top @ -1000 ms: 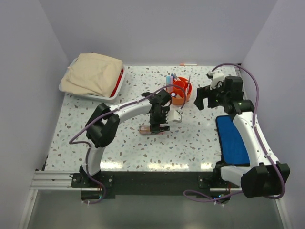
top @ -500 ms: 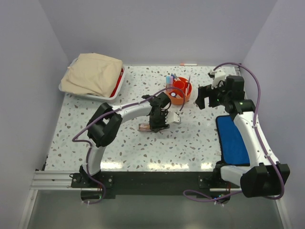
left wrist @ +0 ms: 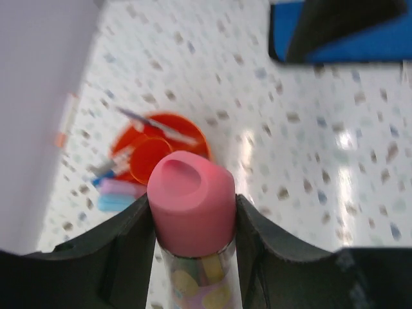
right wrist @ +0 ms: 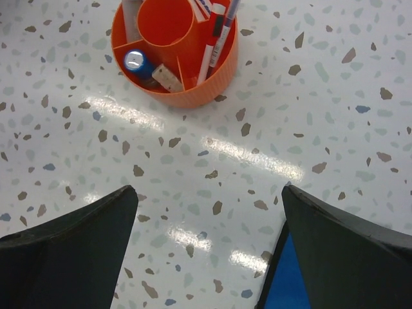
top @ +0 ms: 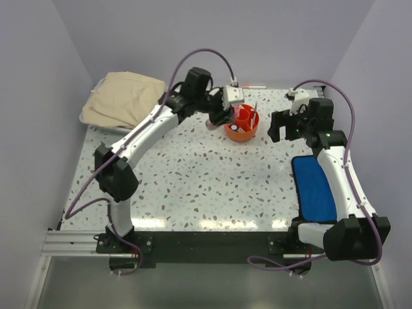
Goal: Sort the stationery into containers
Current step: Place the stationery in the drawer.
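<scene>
No legible text anywhere (marks on the pen [right wrist: 212, 40] blur).

One orange tub [top: 239, 134], one tube [left wrist: 192, 209], one mat [top: 315, 190]

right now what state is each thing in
clear tube: capped, gripped, held aloft
left pincer: shut on clear tube
right pincer: open, empty
orange tub: upright, pens inside
loose pen: lying at the far edge
blue mat: lying flat
beige cloth: heaped

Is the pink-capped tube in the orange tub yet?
Not yet. The left claw grips the tube in the air, outside the orange tub.
</scene>
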`<action>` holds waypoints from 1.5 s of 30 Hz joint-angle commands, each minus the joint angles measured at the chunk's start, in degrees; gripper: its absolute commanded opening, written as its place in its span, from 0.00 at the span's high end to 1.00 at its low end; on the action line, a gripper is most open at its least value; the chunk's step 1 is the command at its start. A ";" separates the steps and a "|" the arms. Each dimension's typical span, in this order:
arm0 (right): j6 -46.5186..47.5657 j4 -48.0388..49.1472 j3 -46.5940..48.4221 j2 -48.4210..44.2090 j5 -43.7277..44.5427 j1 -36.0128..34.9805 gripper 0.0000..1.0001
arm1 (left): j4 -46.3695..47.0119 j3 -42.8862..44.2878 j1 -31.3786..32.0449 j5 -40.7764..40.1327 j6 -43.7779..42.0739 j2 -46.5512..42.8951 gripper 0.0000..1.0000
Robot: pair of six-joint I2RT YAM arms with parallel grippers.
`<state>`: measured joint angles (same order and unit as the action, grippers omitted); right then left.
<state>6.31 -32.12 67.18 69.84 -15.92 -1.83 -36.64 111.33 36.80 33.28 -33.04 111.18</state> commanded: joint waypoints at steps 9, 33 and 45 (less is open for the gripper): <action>-0.67 4.78 2.17 1.96 2.12 1.65 0.01 | 84.97 -12.84 -3.93 7.60 39.01 7.35 1.00; -0.50 -0.49 3.49 5.13 1.68 3.41 0.01 | 89.11 2.85 -4.36 2.76 44.73 28.66 1.00; -0.33 0.48 5.24 8.20 1.86 3.32 0.01 | 89.64 -0.15 -6.12 3.11 45.96 29.01 1.00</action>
<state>5.58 -32.53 69.52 77.47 -14.41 1.41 47.64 111.96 31.66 37.26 11.86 140.57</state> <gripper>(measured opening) 0.987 0.508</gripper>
